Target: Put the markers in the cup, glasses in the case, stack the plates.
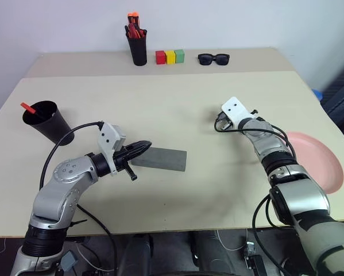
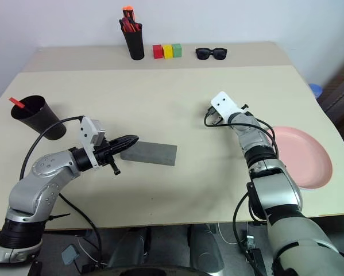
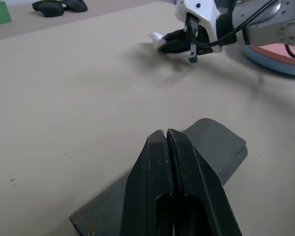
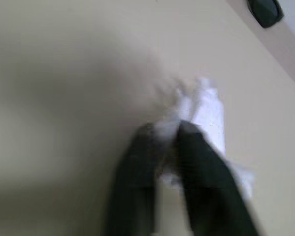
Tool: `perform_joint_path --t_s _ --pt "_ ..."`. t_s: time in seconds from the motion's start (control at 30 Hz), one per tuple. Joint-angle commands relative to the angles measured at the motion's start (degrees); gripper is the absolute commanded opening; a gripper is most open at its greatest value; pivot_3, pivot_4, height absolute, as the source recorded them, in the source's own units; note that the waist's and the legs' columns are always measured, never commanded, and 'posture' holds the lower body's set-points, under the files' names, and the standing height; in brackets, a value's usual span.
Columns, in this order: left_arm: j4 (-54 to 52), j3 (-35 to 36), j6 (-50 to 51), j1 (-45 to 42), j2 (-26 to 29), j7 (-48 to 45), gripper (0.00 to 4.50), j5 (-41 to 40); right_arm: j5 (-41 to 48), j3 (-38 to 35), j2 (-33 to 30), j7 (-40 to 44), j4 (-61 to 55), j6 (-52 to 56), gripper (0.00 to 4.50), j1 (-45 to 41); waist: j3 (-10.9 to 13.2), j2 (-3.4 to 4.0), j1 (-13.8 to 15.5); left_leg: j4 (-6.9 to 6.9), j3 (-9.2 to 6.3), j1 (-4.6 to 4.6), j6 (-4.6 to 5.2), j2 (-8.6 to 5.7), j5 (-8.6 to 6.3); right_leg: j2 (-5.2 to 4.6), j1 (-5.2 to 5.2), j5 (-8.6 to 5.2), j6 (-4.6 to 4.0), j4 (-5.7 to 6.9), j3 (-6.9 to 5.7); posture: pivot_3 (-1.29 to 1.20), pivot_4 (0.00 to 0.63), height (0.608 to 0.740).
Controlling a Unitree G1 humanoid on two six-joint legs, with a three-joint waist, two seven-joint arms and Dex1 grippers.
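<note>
left gripper [image 1: 144, 146] clenched on nothing, fingers pressed flat together, held level over the left end of the grey case [image 1: 160, 159]; case closed, lying near the middle of the table [image 1: 177, 98], toward its near side. right gripper [image 3: 159, 42] out over the table right of centre, fingers drawn in on a white object [image 4: 206, 110] at their tips, too blurred to identify; firmness of the grasp not discernible. black cup [image 1: 48, 122] at the left edge of the table, well apart from the case, with the red marker [image 1: 28, 107] leaning inside and poking over the rim. salmon pink plate [image 1: 318, 161] at the right edge, partly behind the right arm; a pale blue rim [image 3: 275, 61] visible beneath it in the left wrist view. along the far edge, left to right: black pen holder [image 1: 139, 49] packed with orange-red pens, a row of red, yellow and green blocks [image 1: 170, 56], and black sunglasses [image 1: 213, 58].
</note>
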Motion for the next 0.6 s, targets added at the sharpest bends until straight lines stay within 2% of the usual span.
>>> perform_joint_path --t_s 0.03,0.13,0.27,0.47,0.5,0.53,0.6 --pt "-0.54 -0.15 -0.44 -1.23 -0.26 -0.24 0.0 -0.91 0.49 -2.13 -3.14 0.28 -12.63 2.01 0.04 4.01 0.0 0.0 0.09 -0.02 0.0 0.0 0.0 0.0 0.0 0.0 -0.01 0.0 0.0 0.0 0.0 0.0 0.15 0.74" --pt "0.91 -0.66 -0.8 -2.56 -0.58 -0.84 0.0 -0.87 2.79 -5.45 -8.53 6.05 -34.03 8.71 0.04 13.94 0.0 0.01 0.44 -0.02 -0.05 -0.05 0.0 0.0 0.0 0.0 -0.02 -0.01 0.03 0.01 -0.02 0.0 0.15 0.74" --pt "3.69 -0.44 -2.42 -3.75 -0.89 -1.22 0.0 -0.07 6.28 -14.43 -16.62 12.46 -58.85 20.88 0.04 28.7 0.0 0.08 1.01 0.02 -0.04 -0.07 0.0 -0.02 0.0 -0.01 -0.02 -0.05 0.09 -0.01 -0.02 0.0 0.15 0.74" --pt "8.27 0.29 -6.72 -4.34 -1.96 1.1 0.0 2.86 11.59 -28.14 -23.66 20.95 -76.27 33.63 0.04 48.4 -0.04 0.06 0.64 0.06 -0.01 0.01 0.01 0.01 -0.01 0.01 0.07 -0.16 -0.11 -0.01 0.0 0.0 0.15 0.74" --pt "8.48 0.38 -7.51 -3.95 -2.11 1.32 0.0 3.19 11.45 -28.64 -24.25 21.28 -76.79 34.37 0.59 50.53 -0.05 0.04 0.48 0.07 -0.01 0.02 0.01 0.01 -0.01 0.01 0.09 -0.16 -0.11 -0.02 -0.01 0.0 0.15 0.74" --pt "8.55 0.33 -8.1 -3.62 -2.26 1.6 0.0 3.5 11.15 -28.49 -24.51 20.93 -76.67 34.59 0.91 51.26 -0.05 0.04 0.23 0.08 0.0 0.03 0.01 0.01 -0.01 0.01 0.1 -0.16 -0.12 -0.02 0.0 0.0 0.15 0.74" --pt "8.49 0.3 -9.28 -2.79 -2.24 2.44 0.0 4.61 10.82 -27.8 -24.88 20.12 -75.82 34.44 1.87 50.95 -0.04 0.05 -0.11 0.11 0.16 0.07 0.01 0.01 -0.01 -0.01 0.09 -0.15 -0.17 -0.03 0.12 0.0 0.15 0.74"
